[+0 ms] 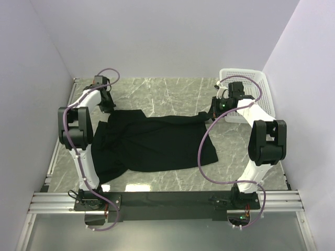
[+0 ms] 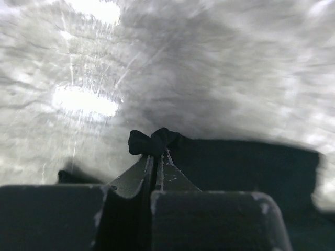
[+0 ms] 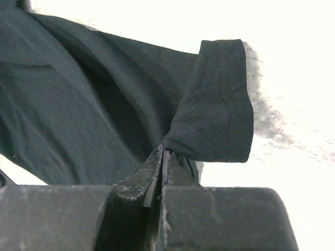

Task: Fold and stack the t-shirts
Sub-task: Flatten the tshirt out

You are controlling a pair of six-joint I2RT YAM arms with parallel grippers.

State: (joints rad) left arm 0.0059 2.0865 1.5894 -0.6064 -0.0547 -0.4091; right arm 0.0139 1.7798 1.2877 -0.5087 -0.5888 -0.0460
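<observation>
When read from the near edge outward: one grooved metal rail [image 1: 167, 201], with two white-and-black arms rising from it, each trailed by one looping purple cable [image 1: 200, 154]. Next, one black t-shirt [image 1: 157, 141], soft matte cloth, spread mostly flat across the middle of the grey-veined, marble-patterned bench [image 1: 172, 94]; roughly rectangular, with rumpled folds bunched toward its left side and a straight edge on the near right. Farther back, at the shirt's far left corner, left gripper [image 1: 108, 104] down at the cloth. In its wrist view, left gripper [image 2: 155, 154] closed tight, two dark fingers pressed together, a small knot of black fabric pinched at the tips, glossy bench surface blurred beyond. At the far right corner, right gripper [image 1: 212, 112] likewise clamped on the shirt. In its wrist view, right gripper [image 3: 163, 151] with fingers meeting on the cloth at one bottom corner of the shirt, the hem double-stitched, against a washed-out bright background. Farthest, in the far right corner beside the wall, one white perforated plastic basket [image 1: 261, 86], rectangular, partly hidden behind the right arm.
</observation>
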